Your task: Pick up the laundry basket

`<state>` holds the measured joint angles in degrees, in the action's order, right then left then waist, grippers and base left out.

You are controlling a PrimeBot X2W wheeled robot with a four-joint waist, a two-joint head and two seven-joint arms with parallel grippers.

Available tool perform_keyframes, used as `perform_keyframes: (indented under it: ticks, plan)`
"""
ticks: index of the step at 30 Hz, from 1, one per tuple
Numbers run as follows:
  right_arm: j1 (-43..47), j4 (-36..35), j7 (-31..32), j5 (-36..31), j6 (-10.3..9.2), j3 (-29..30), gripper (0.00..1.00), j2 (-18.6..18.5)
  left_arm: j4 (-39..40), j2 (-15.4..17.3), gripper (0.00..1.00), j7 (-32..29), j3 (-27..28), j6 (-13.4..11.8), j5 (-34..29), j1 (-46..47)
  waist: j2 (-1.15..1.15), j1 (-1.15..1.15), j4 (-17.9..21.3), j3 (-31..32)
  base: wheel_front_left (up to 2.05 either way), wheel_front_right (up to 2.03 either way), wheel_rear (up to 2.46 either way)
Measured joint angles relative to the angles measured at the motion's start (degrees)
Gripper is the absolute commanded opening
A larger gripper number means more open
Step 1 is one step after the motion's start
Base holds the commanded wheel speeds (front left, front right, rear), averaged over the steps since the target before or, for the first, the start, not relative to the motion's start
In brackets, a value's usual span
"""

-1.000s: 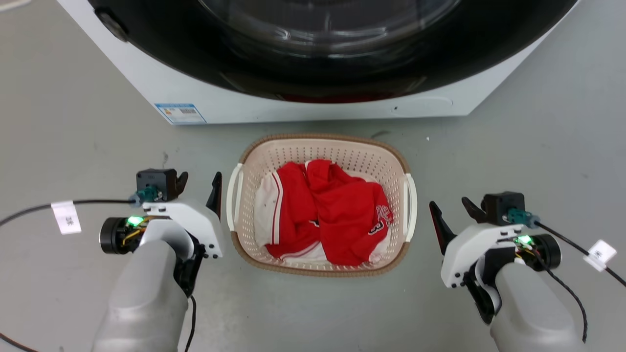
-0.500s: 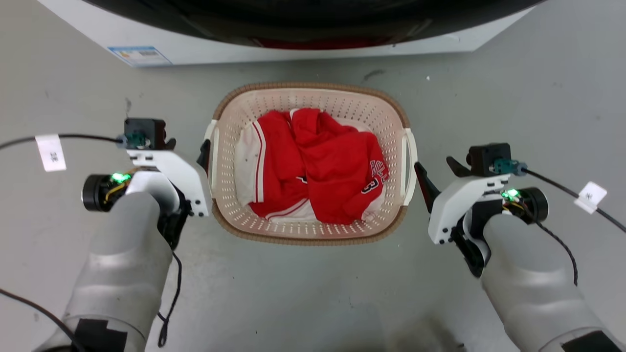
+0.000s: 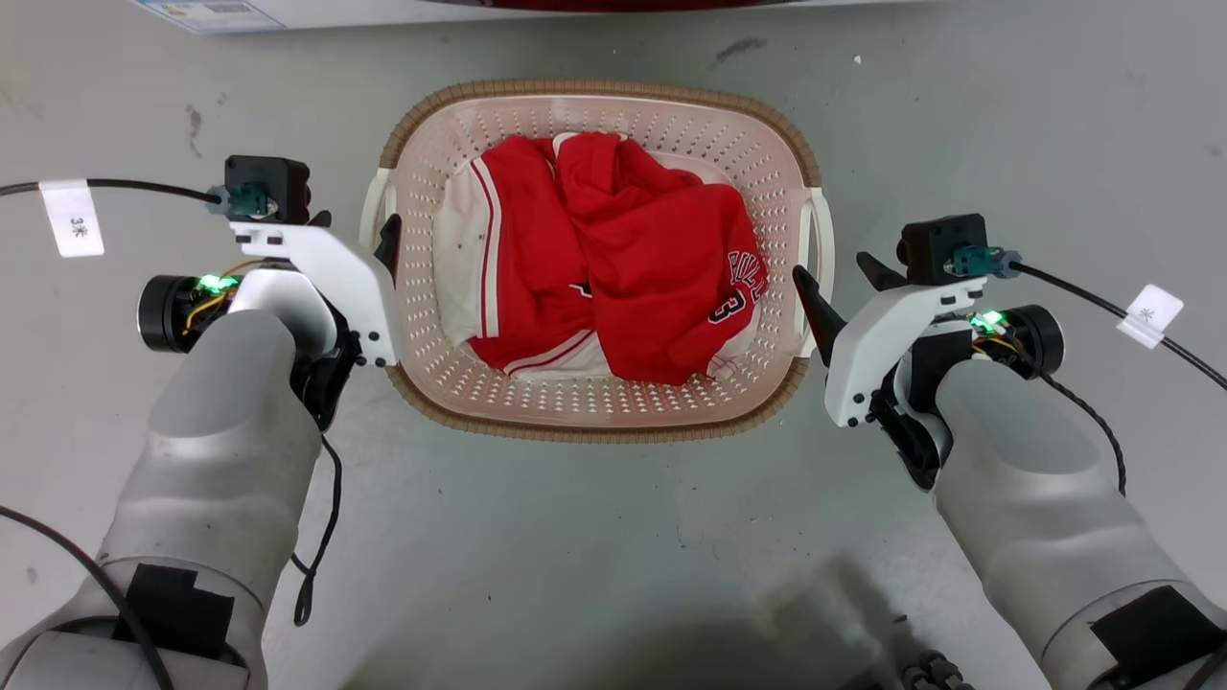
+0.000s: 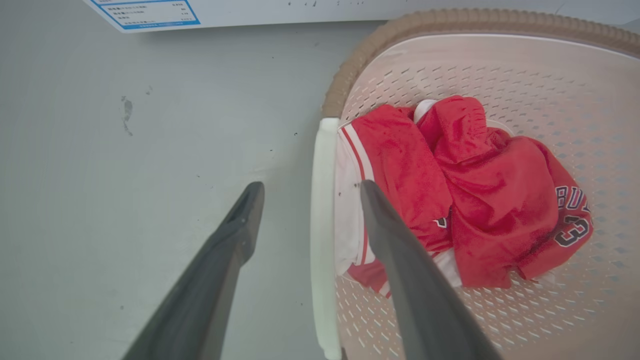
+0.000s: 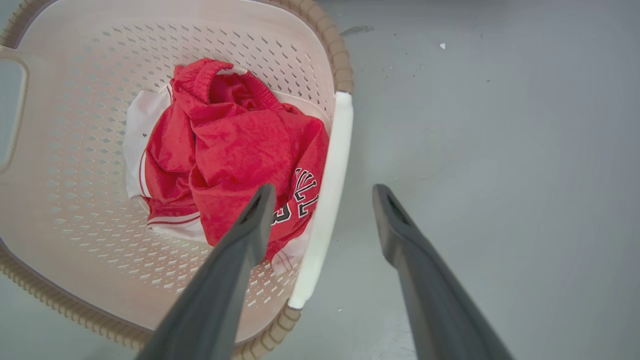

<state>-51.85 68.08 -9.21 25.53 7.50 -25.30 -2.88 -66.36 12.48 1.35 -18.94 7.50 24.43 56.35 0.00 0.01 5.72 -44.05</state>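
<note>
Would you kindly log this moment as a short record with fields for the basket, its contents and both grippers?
basket: laundry basket upright on grey floor
contents: red and white clothes
left gripper: open, left handle between its fingers, contact unclear
right gripper: open, right handle between its fingers, contact unclear

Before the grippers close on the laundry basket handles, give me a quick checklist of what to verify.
1. Left gripper open: ok.
2. Left white handle between its fingers: ok.
3. Right gripper open: ok.
4. Right white handle between its fingers: ok.
5. Red jersey wholly inside the laundry basket: ok.
6. Fingers low enough to catch the handles: cannot tell.
</note>
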Motion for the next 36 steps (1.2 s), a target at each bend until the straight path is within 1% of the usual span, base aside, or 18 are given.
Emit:
perform_keyframes:
  ticks: [15, 16, 17, 18, 19, 20, 26, 30, 33, 36]
  plan:
    - [-2.4, 1.2, 3.6, 6.9, 0.00, -7.4, 1.00, 0.0, -2.7, 0.3, 1.00, -2.2, -5.4, 0.0, 4.5, 2.5, 0.00, 0.00, 0.3, -3.5, 0.00, 0.00, 0.00]
    - [-2.5, 1.2, 3.8, 7.5, 0.00, -7.9, 0.84, 0.0, -2.8, 0.3, 1.00, -2.4, -5.7, 0.0, 5.0, 2.6, 0.00, 0.00, 0.3, -3.6, 0.00, 0.00, 0.00]
    - [-2.5, 1.1, 4.2, 7.9, 0.00, -8.3, 0.36, 0.0, -2.8, 0.3, 0.77, -2.5, -6.0, 0.0, 5.4, 2.6, 0.00, 0.00, 0.4, -3.7, 0.00, 0.00, 0.00]
    - [-2.5, 1.0, 4.5, 8.4, 0.00, -8.9, 0.19, 0.0, -2.8, 0.2, 0.22, -2.7, -6.3, 0.0, 5.8, 2.6, 0.00, 0.00, 0.3, -3.8, 0.00, 0.00, 0.00]
    - [-2.5, 0.9, 4.6, 9.0, 0.00, -9.3, 0.00, 0.0, -2.7, 0.0, 0.05, -2.9, -6.7, 0.0, 6.3, 2.6, 0.00, 0.00, 0.3, -3.8, 0.00, 0.00, 0.00]
    - [-2.6, 0.8, 4.5, 9.5, -0.01, -9.7, 0.00, 0.0, -2.5, -0.1, 0.00, -3.2, -7.1, 0.0, 6.8, 2.6, 0.00, -0.01, 0.3, -3.9, 0.00, 0.00, 0.00]
    - [-3.1, 1.3, 4.2, 11.4, -0.10, -11.9, 0.00, -0.2, -1.9, 0.2, 0.00, -4.0, -9.2, 0.0, 9.4, 2.5, 0.00, 0.00, 0.1, -3.5, 0.00, 0.00, 0.00]
    - [-3.2, 2.1, 4.4, 12.6, -0.10, -13.5, 0.00, -0.3, -1.8, 0.3, 0.00, -5.2, -11.2, 0.0, 11.4, 1.8, 0.00, 0.00, 0.0, -2.2, 0.00, 0.00, 0.00]
    - [-3.2, 2.7, 6.1, 13.4, -0.11, -14.5, 0.00, -0.4, -1.8, 0.1, 0.00, -6.9, -12.3, -0.1, 13.3, 1.3, 0.00, -0.01, -0.2, -0.9, 0.00, 0.00, 0.00]
    - [-3.0, 3.0, 10.5, 14.7, -0.19, -15.9, 0.00, -0.6, -2.0, -0.4, 0.00, -9.3, -13.4, -0.2, 14.8, 0.5, 0.00, -0.01, -0.5, 0.9, 0.00, 0.00, 0.00]
